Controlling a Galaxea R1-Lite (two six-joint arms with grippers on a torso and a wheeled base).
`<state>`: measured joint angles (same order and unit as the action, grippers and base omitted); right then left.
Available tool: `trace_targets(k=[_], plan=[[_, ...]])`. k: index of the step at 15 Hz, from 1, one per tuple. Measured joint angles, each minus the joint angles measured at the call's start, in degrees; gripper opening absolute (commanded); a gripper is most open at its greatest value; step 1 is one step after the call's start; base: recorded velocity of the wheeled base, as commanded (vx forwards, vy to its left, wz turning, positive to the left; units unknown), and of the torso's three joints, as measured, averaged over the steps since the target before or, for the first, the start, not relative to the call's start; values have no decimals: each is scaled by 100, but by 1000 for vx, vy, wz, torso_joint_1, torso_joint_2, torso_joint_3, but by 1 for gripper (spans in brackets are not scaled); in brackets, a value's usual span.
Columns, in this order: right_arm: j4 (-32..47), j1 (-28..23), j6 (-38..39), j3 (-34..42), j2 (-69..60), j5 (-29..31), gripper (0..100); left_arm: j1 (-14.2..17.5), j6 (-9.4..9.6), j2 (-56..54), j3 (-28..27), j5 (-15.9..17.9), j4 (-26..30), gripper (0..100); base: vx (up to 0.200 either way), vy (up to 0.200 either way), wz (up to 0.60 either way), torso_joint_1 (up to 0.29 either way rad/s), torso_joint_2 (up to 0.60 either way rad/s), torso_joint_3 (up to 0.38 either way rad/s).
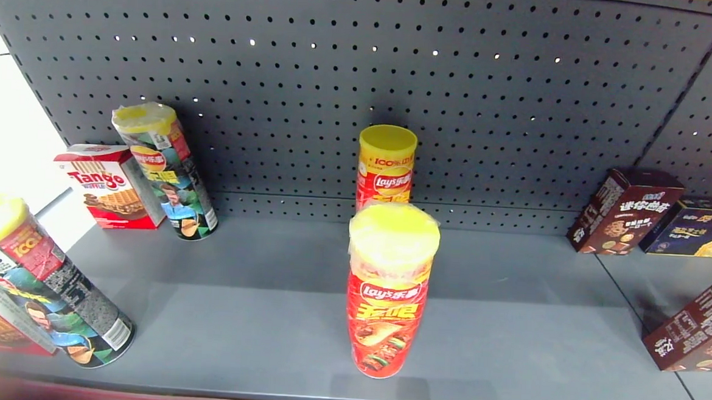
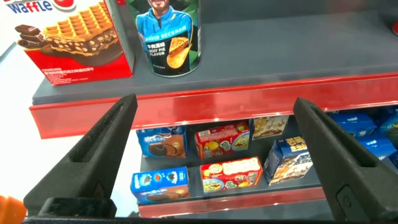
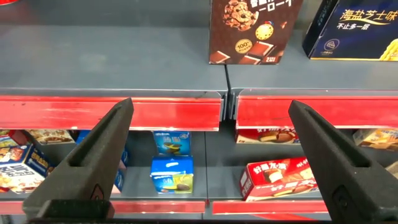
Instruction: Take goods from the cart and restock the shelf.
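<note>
On the grey shelf (image 1: 253, 304) two red chip cans with yellow lids stand in the middle, one at the front (image 1: 389, 293) and one behind it (image 1: 385, 168) against the pegboard. My left gripper (image 2: 214, 104) hangs open with nothing in it, in front of the shelf's red edge (image 2: 249, 102), facing a dark chip can (image 2: 168, 34) and a wafer box (image 2: 78, 37). Facing a brown cookie box (image 3: 252, 31), my right gripper (image 3: 211, 106) is open and holds nothing, before the red edge strip (image 3: 155, 112).
Two dark cans (image 1: 165, 169) (image 1: 47, 284) and red wafer boxes (image 1: 110, 187) fill the shelf's left. Brown boxes (image 1: 623, 211) (image 1: 700, 325) and a blue box (image 1: 702, 227) stand on the right. Free shelf room lies either side of the middle cans. A lower shelf (image 2: 224, 174) holds several snack boxes.
</note>
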<state>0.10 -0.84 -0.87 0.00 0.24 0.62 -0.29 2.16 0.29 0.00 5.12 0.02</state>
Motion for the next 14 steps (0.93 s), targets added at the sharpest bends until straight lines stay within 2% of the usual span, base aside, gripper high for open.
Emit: trace_targets(k=[12, 14], plan=[[0, -1, 0, 0, 0, 0, 100, 5, -13, 0, 0, -1, -2, 100, 0, 0, 0, 0, 0, 0], [-2, 0, 0, 0, 0, 0, 100, 0, 0, 0, 0, 13, -2, 100, -100, 0, 0, -1, 4, 4]])
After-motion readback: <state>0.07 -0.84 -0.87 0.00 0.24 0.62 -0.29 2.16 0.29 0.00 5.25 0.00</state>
